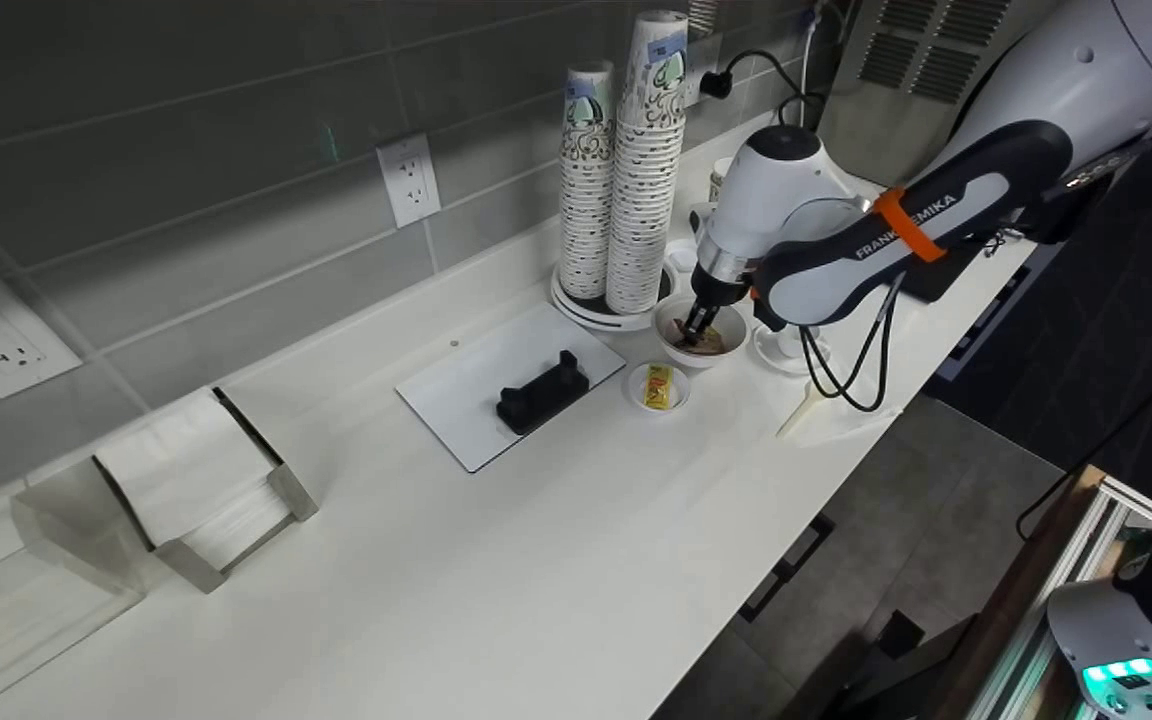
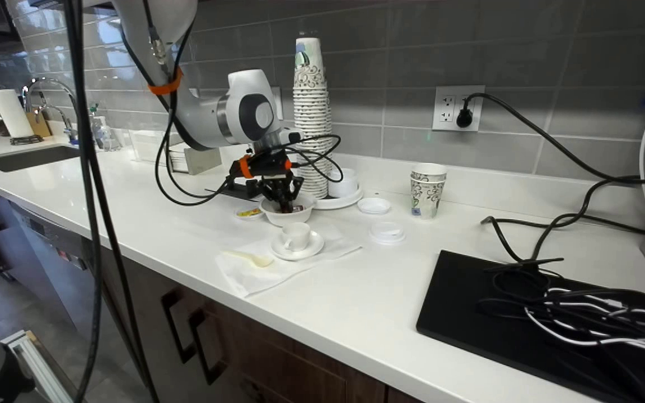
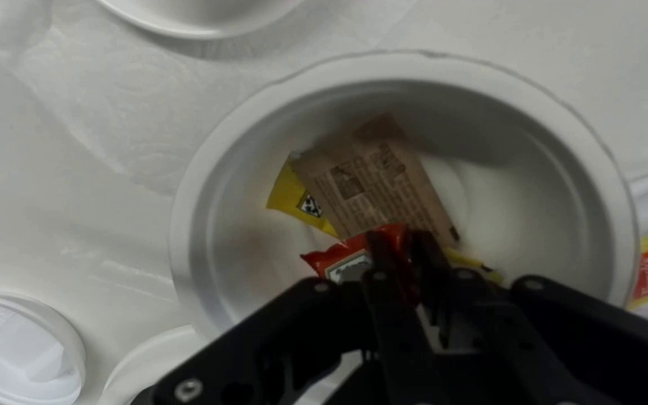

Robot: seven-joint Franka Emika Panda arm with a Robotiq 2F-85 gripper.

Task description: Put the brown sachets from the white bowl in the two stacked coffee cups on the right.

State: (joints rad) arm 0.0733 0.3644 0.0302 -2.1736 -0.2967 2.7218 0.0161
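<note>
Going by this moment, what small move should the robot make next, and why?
Probably open the tool and shift it slightly toward the brown sachet: in the wrist view, it reaches into the white bowl at the red packet, jaws near each other, while most of the brown sachet lies uncovered beyond them. Whether the red packet is pinched I cannot tell.

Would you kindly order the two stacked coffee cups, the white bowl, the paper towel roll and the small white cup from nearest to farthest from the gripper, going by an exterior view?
1. White bowl: the gripper reaches into it.
2. Small white cup: camera side of the bowl.
3. Two stacked coffee cups: picture right.
4. Paper towel roll: far picture left.
</note>
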